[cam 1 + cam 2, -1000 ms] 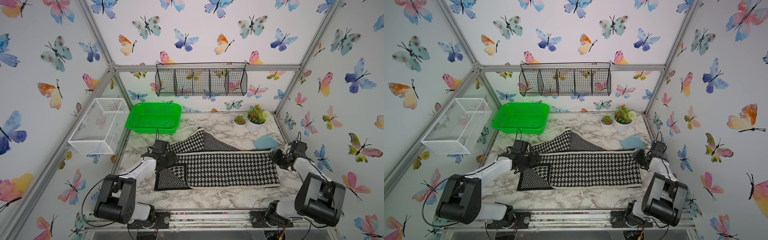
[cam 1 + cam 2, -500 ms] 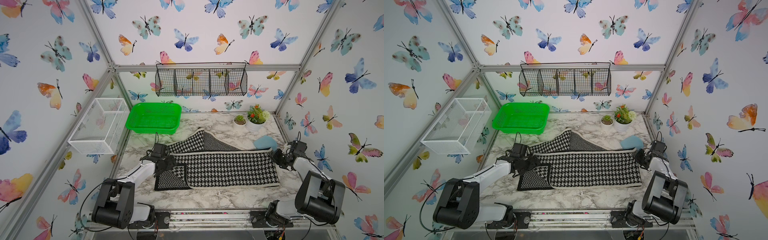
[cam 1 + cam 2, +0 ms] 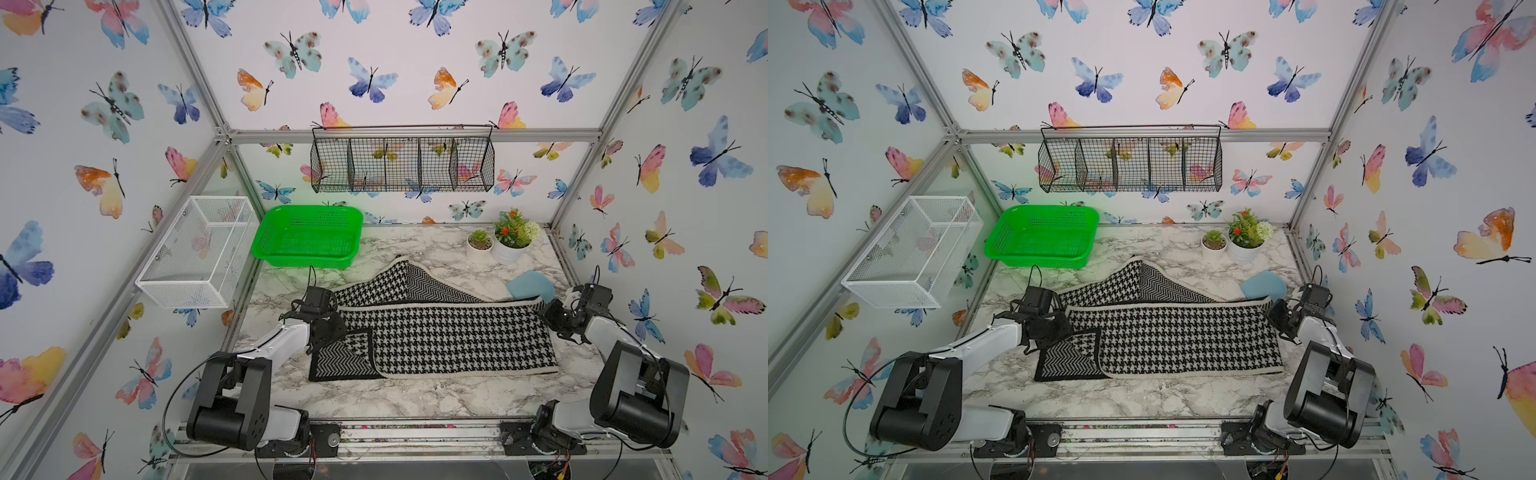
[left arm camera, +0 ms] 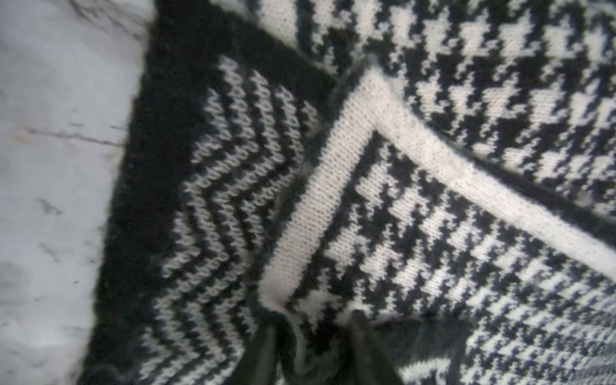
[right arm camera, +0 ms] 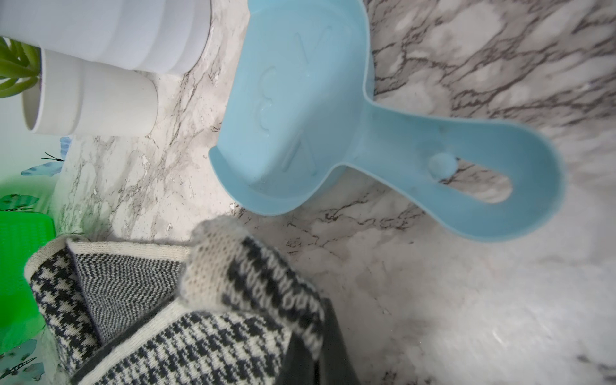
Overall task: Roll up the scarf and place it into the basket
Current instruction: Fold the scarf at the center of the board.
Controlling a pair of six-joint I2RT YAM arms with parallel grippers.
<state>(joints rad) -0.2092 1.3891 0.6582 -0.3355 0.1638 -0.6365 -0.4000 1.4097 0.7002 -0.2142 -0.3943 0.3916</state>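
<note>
One end of the black-and-white houndstooth knit scarf is gripped, the other being closed on; step looks like the pre-roll grasp, no roll formed yet. Both top views: scarf lies unrolled on the marble-look tabletop, left gripper and right gripper at opposite ends, bright green perforated plastic basket apart, at the back. Left wrist: fingers still closing, white-bordered corner not yet pinched btwn. Right wrist: jaws clamped tight on bunched end. Next prob needs turning one end over evenly.

The scarf before me is black-and-white houndstooth, cream-edged, with a zigzag reverse. The basket is bright green, the scoop pale blue, the table grey-veined white marble.
</note>
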